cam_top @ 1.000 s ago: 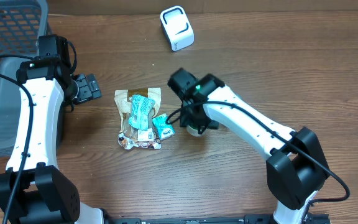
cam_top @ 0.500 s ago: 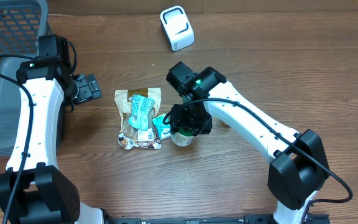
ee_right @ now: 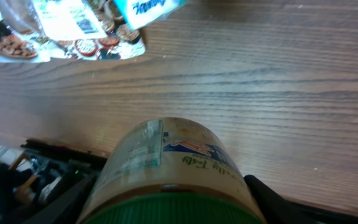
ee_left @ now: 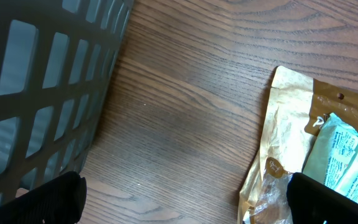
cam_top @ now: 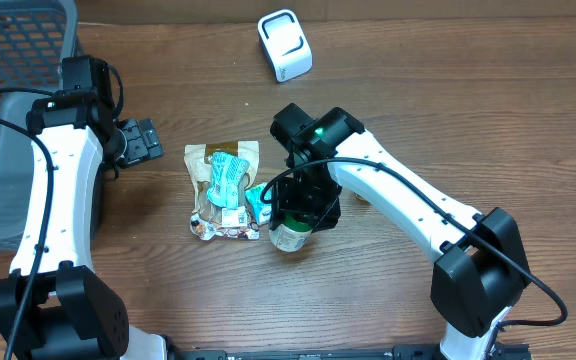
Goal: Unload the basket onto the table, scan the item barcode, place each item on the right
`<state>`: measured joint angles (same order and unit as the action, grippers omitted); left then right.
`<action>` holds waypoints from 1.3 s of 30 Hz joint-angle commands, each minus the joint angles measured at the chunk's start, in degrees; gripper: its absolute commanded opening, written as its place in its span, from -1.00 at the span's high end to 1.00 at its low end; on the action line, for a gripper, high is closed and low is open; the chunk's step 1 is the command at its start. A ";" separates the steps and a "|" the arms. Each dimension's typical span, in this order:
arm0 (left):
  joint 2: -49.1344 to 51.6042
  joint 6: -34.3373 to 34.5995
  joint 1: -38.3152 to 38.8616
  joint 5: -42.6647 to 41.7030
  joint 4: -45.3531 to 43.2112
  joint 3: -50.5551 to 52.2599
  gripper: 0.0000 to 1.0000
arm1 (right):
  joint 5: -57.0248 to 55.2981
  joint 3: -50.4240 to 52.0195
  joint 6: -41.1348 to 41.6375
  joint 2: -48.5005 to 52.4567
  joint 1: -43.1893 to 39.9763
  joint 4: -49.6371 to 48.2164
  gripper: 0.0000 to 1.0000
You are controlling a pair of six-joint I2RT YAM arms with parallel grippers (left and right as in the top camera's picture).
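Note:
A jar (cam_top: 290, 236) with a green lid and a printed label hangs over the table just right of the snack pile. My right gripper (cam_top: 303, 206) is shut on it near the lid. In the right wrist view the jar (ee_right: 166, 163) fills the lower middle, tipped on its side, and my right gripper (ee_right: 173, 206) has a finger on either side of it. The white scanner (cam_top: 285, 45) stands at the far middle of the table. My left gripper (cam_top: 148, 140) is open and empty beside the basket; the left wrist view has this gripper (ee_left: 185, 200) above bare wood.
A grey mesh basket (cam_top: 8, 120) stands at the far left, with its wall (ee_left: 42, 81) close to the left fingers. A brown snack bag (cam_top: 223, 190) with teal packets (cam_top: 263, 203) on it lies mid-table; its edge (ee_left: 291, 155) reaches the left wrist view.
My right gripper has carried the jar toward the table's front and slightly left, and the jar has tipped over further. The left arm has stayed still.

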<state>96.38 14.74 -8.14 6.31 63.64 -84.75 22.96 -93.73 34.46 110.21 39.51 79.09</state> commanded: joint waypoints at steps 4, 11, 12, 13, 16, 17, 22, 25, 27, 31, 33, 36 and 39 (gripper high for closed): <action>-0.92 -0.83 -0.09 0.72 0.00 -1.18 -0.99 | 5.55 -2.05 -0.44 -0.72 -0.15 0.59 0.43; -0.92 -0.83 -0.09 0.72 0.00 -1.18 -0.99 | 6.82 -2.38 -0.44 -0.81 -2.99 1.07 0.43; -0.92 -0.83 -0.09 0.72 0.00 -1.18 -0.99 | 7.30 -2.38 -0.44 -0.81 -3.52 1.25 0.43; -0.92 -0.83 -0.09 0.72 0.00 -1.18 -0.99 | 8.35 -2.38 -0.44 -0.81 -4.02 1.44 0.43; -0.92 -0.81 -0.09 0.72 0.00 -1.18 -0.99 | 13.81 -2.38 -0.44 -0.81 -5.51 1.90 0.39; -0.92 -0.83 -0.09 0.72 0.00 -1.18 -0.99 | 15.63 -2.38 -0.44 -0.81 -5.97 2.01 0.39; -0.92 -0.81 -0.09 0.72 0.00 -1.18 -1.00 | 19.34 -2.36 -0.42 -0.81 -7.80 2.51 0.38; -0.92 -0.81 -0.09 0.72 0.00 -1.18 -0.99 | 19.39 -2.36 -0.42 -0.81 -8.09 2.49 0.38; -0.92 -0.83 -0.09 0.72 0.00 -1.18 -0.99 | 19.39 -2.36 -0.42 -0.81 -8.09 2.51 0.37; -0.92 -0.83 -0.09 0.72 0.00 -1.18 -0.99 | 19.37 -2.36 -0.17 -0.81 -8.09 2.47 0.41; -0.92 -0.83 -0.09 0.72 0.00 -1.18 -0.99 | 19.37 -2.36 -0.17 -0.81 -8.09 2.49 0.45; -0.92 -0.83 -0.09 0.72 0.00 -1.18 -0.99 | 19.12 -2.36 -0.17 -0.81 -8.09 2.47 0.46; -0.92 -0.81 -0.09 0.72 0.00 -1.18 -0.99 | 16.70 -2.36 -0.22 -0.81 -8.09 1.77 0.45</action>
<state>96.38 14.74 -8.14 6.33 63.64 -84.75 40.05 -93.97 34.48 110.21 31.64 81.45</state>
